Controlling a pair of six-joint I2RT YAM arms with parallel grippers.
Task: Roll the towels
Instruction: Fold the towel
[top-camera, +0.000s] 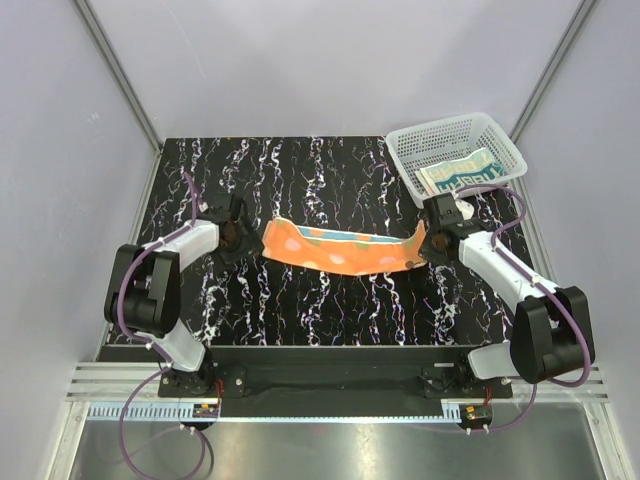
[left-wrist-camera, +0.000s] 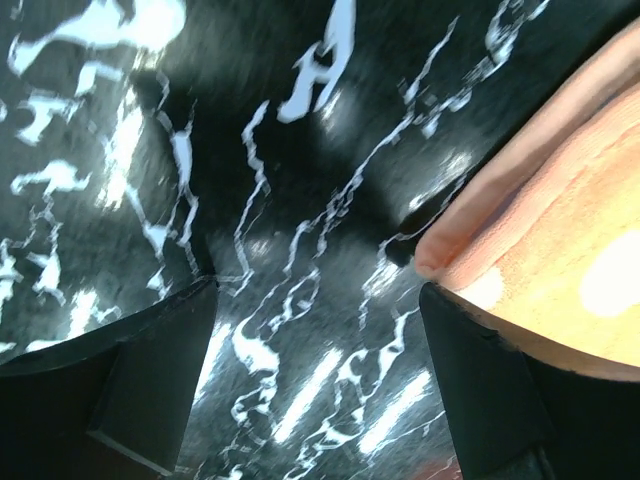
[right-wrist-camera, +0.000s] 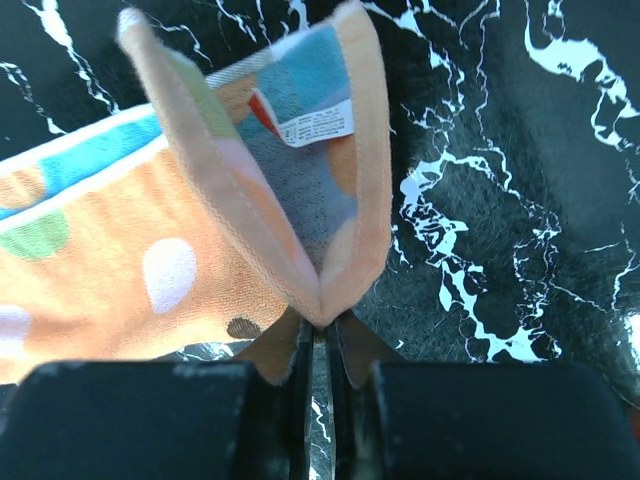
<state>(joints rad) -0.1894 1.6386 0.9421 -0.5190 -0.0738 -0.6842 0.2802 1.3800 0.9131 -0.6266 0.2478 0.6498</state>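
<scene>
The orange towel, printed with blue, green and yellow patches and pale dots, lies as a long folded band across the middle of the black, white-veined table. It runs from left to right and bows slightly toward the near edge at its centre. Its right end stands up off the surface and curls upward where the right gripper has it. In the right wrist view the two fingers are pressed together on the folded edge of the cloth. Above them the cloth opens into a narrow V, and a small white care label shows on the blue inner face. The left end of the band lies flat on the table, and the left gripper sits just beside it, low over the surface, with its fingers spread wide apart. In the left wrist view the rounded corner of the towel's layered edge lies right by the tip of the right-hand finger, though whether the two touch cannot be told. Only bare table shows between the two fingers. The cream towel, with teal lettering, lies folded inside the white mesh basket. The basket stands at the far right corner of the table, just beyond the right gripper, and this towel is apart from the orange one.
</scene>
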